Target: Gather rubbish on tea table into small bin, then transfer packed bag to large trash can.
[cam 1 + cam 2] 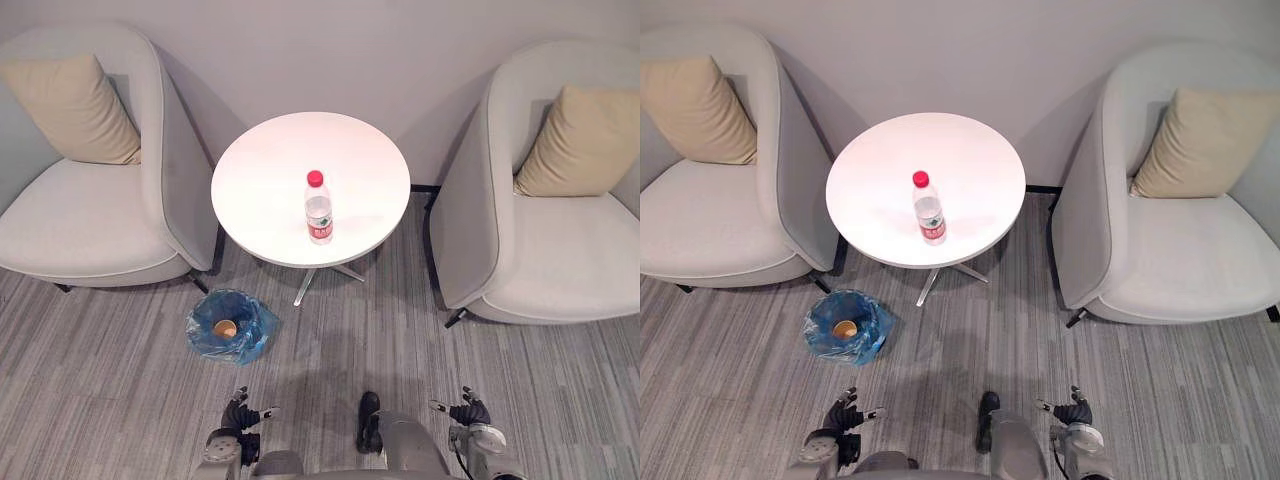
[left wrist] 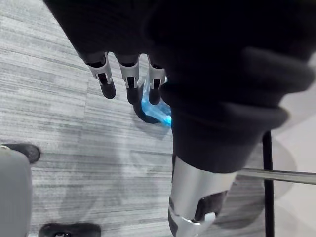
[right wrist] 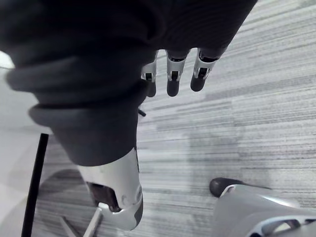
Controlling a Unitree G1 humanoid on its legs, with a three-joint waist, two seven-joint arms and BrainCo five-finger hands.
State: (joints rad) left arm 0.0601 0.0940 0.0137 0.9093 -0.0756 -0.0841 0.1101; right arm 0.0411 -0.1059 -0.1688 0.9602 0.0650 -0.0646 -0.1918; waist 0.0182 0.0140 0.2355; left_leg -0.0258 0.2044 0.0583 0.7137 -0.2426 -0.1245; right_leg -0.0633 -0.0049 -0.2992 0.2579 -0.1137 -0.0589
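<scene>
**Bottle and hands.** The bottle [image 1: 318,210] is clear plastic with a red cap. It stands upright near the front centre of the round white tea table [image 1: 262,165]. It is well apart from both hands, which hang low over the carpet [image 1: 120,380] on the near side of the table.

**Left hand** [image 1: 240,412]: fingers [image 2: 129,79] straight and relaxed, holding nothing.

**Right hand** [image 1: 468,411]: fingers [image 3: 172,75] extended in the same way, holding nothing.

**Small bin** [image 1: 252,336]: blue-lined. It stands on the carpet before the table's left front edge, between the left hand and the table. A brown cup [image 1: 225,328] lies inside it.

**Surroundings.** A pale left armchair [image 1: 90,215] and a pale right armchair [image 1: 555,260] flank the table. The left one holds a beige cushion [image 1: 75,105], as does the right [image 1: 585,140].

**Obstructions.** The table's front rim and its metal foot [image 1: 318,272] lie between the hands and the bottle.
</scene>
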